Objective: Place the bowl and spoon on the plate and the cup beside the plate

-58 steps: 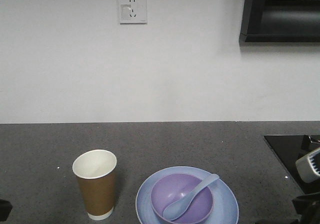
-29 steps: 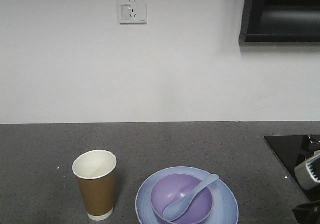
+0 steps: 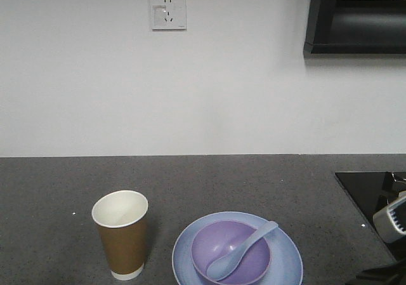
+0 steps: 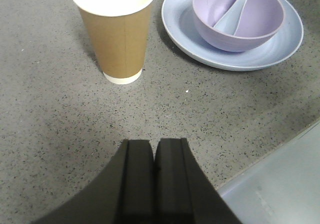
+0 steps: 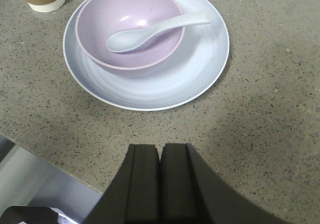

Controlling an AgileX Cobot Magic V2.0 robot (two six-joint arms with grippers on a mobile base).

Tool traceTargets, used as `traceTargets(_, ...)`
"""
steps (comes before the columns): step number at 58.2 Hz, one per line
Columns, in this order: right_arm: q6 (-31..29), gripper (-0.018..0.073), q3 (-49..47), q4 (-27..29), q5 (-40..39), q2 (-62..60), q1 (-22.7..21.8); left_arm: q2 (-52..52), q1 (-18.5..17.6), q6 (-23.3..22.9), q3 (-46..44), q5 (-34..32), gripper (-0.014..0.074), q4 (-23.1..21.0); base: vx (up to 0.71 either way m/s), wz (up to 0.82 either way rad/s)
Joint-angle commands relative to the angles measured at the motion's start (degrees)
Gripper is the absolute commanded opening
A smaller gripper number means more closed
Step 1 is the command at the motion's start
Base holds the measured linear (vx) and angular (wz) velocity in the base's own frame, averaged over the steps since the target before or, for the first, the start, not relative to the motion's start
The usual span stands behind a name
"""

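The pale blue plate (image 3: 288, 259) lies on the dark speckled counter with the lavender bowl (image 3: 219, 240) on it. The pale blue spoon (image 3: 244, 248) rests in the bowl, its handle leaning over the right rim. Just left of the plate stands the brown paper cup (image 3: 122, 235), upright. In the left wrist view the cup (image 4: 117, 34), plate (image 4: 280, 47), bowl (image 4: 260, 19) and spoon (image 4: 232, 17) lie ahead of my left gripper (image 4: 154, 143), which is shut and empty. My right gripper (image 5: 160, 146) is shut and empty, clear of the plate (image 5: 200, 69), bowl (image 5: 105, 14) and spoon (image 5: 150, 32).
A black hob surface (image 3: 365, 193) lies at the right of the counter, with part of my right arm (image 3: 390, 218) over it. The counter's front edge shows in both wrist views (image 4: 280, 179) (image 5: 45, 176). A wall socket (image 3: 167, 10) and dark cabinet (image 3: 358, 15) are behind.
My right arm has barely moved and stays at the frame's lower right corner. The dark part at the lower left edge has left the front view. Cup, plate, bowl and spoon have not moved.
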Motion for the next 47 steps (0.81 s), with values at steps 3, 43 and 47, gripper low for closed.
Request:
traceTargets(3, -0.46, -0.0013, -1.64, 0.20, -3.25, -0.66, 0.02, -0.20, -0.21, -1.47, -1.61, -4.19, -0.0007, -2.75, 0.00, 0.00)
traceTargets(43, -0.41, -0.0012, -1.64, 0.20, -2.53, -0.66, 0.02, -11.22, 3.35, 2.20, 2.16, -7.63, -0.0007, 0.36, 0.00, 0.00)
traceTargets(47, -0.41, -0.0012, -1.64, 0.20, -2.48, -0.66, 0.02, -15.44, 5.43, 2.22, 5.60, -10.09, -0.0007, 0.42, 0.00, 0.00)
